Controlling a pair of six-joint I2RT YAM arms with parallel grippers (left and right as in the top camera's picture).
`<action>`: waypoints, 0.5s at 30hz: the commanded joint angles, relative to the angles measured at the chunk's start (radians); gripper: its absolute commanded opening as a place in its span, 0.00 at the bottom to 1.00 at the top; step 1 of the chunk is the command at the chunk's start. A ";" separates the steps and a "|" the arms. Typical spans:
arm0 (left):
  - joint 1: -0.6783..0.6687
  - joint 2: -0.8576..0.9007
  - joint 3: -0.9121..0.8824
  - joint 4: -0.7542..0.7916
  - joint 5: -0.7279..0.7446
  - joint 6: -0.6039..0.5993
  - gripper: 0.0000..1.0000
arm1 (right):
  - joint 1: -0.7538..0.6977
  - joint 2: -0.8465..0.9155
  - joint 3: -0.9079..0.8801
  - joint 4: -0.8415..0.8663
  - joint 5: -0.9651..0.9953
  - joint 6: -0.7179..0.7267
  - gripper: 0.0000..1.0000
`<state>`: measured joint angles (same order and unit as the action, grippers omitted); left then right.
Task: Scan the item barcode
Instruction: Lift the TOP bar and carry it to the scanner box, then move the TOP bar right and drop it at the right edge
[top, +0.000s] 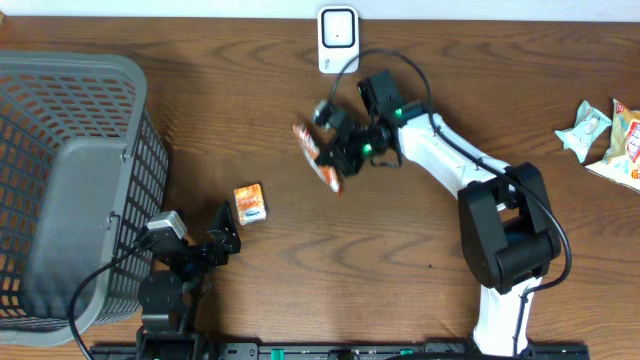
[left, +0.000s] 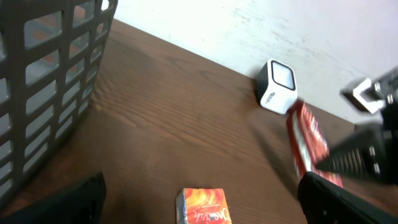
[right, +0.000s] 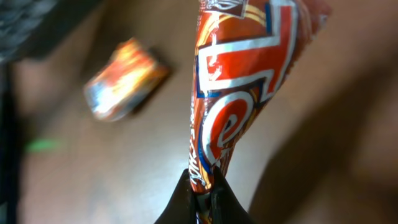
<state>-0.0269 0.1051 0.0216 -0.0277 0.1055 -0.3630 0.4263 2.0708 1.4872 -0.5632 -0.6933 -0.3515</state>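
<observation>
Currently, right tool (right: 202, 200) pinches red packet (right: 242, 93) near scanner (top: 338, 38).

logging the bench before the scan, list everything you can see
table: one, dark brown wood, under everything
basket: one, grey, far left
scanner: one, white, back centre
snack packet: one, red-orange, gripped just in front of the scanner
small box: one, orange, on the table between basket and snack packet
loose packets: at least two, pale and yellow-red, right edge
left arm: one, black, front left, jaws open, empty
right arm: one, white and black, jaws shut on the snack packet
</observation>
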 joint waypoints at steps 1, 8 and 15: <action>0.004 0.000 -0.018 -0.032 0.009 -0.009 0.98 | 0.009 -0.005 0.115 -0.009 0.356 0.112 0.01; 0.004 0.000 -0.018 -0.032 0.009 -0.009 0.98 | -0.001 -0.004 0.168 0.097 0.573 0.110 0.01; 0.004 0.000 -0.018 -0.032 0.009 -0.009 0.98 | -0.015 0.025 0.217 0.241 0.669 0.074 0.01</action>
<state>-0.0273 0.1051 0.0216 -0.0277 0.1055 -0.3630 0.4198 2.0712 1.6451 -0.3645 -0.1215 -0.2649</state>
